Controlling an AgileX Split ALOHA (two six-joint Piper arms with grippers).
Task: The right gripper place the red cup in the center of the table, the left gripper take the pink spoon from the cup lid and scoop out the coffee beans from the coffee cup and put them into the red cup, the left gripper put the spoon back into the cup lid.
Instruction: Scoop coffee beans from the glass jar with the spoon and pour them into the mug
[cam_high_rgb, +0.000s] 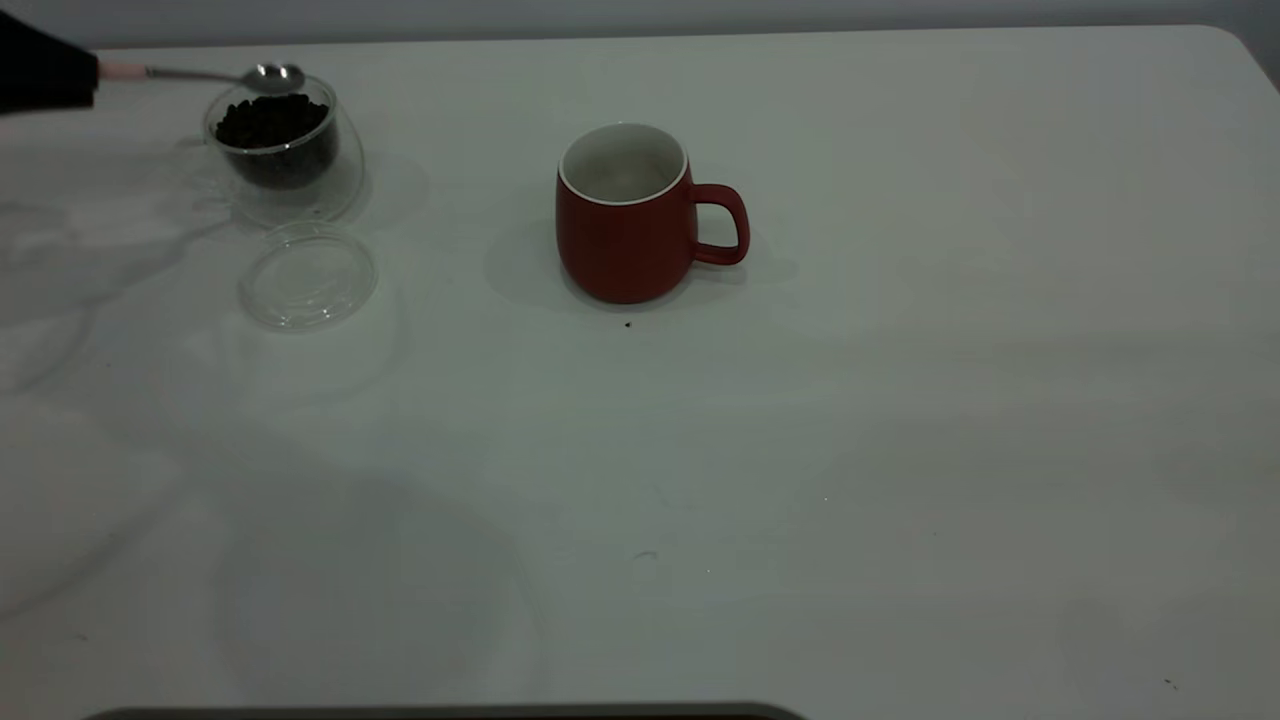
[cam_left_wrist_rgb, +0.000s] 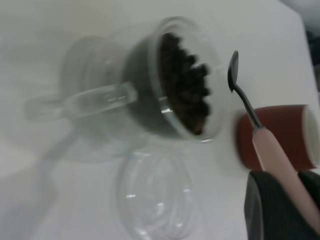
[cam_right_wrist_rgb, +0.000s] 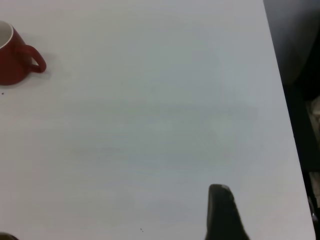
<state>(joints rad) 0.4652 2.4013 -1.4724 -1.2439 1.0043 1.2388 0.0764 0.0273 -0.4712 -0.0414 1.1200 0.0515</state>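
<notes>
The red cup (cam_high_rgb: 625, 235) stands upright near the middle of the table (cam_high_rgb: 900, 400), handle to the right, and looks empty inside. At the far left, my left gripper (cam_high_rgb: 92, 72) is shut on the pink spoon (cam_high_rgb: 200, 74) by its handle. The spoon's silver bowl hovers over the far rim of the coffee cup (cam_high_rgb: 285, 150), above the coffee beans (cam_high_rgb: 272, 125). The cup lid (cam_high_rgb: 307, 277) lies flat and bare in front of that cup. The left wrist view shows the spoon (cam_left_wrist_rgb: 265, 145), beans (cam_left_wrist_rgb: 185, 90) and lid (cam_left_wrist_rgb: 157, 200). My right gripper (cam_right_wrist_rgb: 112, 212) hangs open over bare table, far from the red cup (cam_right_wrist_rgb: 12, 60).
Shadows of the left arm fall across the table's left side. A few tiny dark specks dot the surface, one just in front of the red cup. The table's right edge (cam_right_wrist_rgb: 280, 100) runs close to the right gripper.
</notes>
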